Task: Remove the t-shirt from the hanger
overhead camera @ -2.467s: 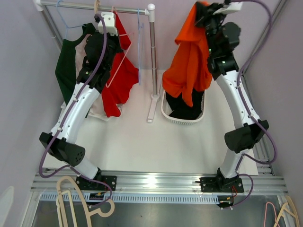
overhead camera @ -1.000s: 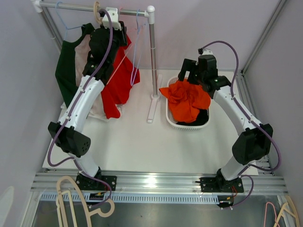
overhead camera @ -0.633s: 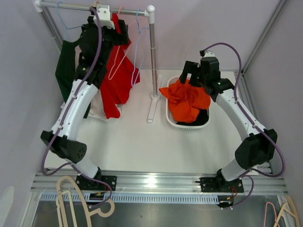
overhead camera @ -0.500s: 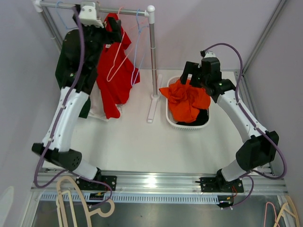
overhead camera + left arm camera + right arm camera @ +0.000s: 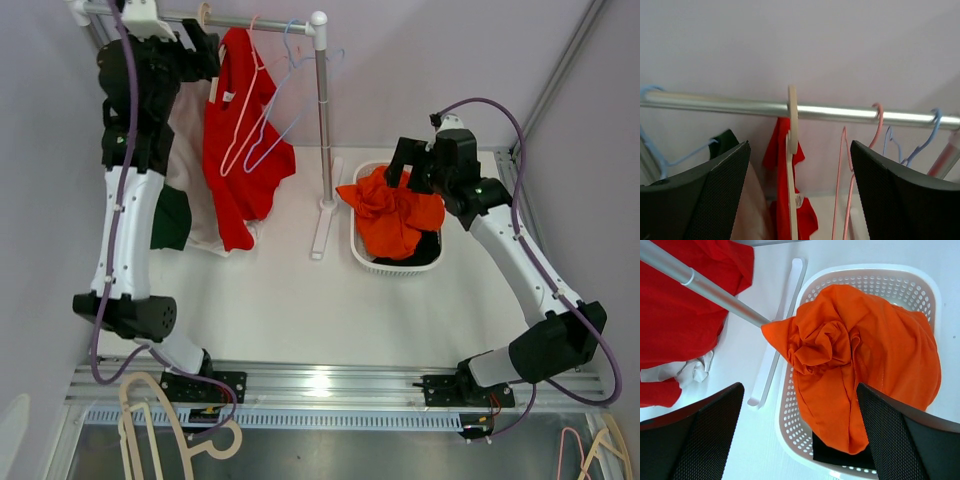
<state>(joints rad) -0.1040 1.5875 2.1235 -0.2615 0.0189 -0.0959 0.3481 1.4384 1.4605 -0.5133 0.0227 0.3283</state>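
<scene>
Setting: robotics lab test cell, dressed as a laundry corner
Evidence: plain lilac wall panels (image 5: 805, 45) ahead of the left claw (image 5: 800, 200); metal garment rail (image 5: 735, 105) just in front of that claw; white laundry basket (image 5: 935, 295) directly below the right claw (image 5: 800, 437); white tabletop (image 5: 300, 300); slotted aluminium base rail (image 5: 320, 385) well behind both claws; purple cabling (image 5: 482, 99) looped along the arms; spare wooden hangers (image 5: 150, 420) behind the base rail

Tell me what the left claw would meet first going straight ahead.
Probably the wooden hanger holding the red t-shirt, centred between the left claw's open fingers; the rail sits just above. Depth is unclear.
</scene>
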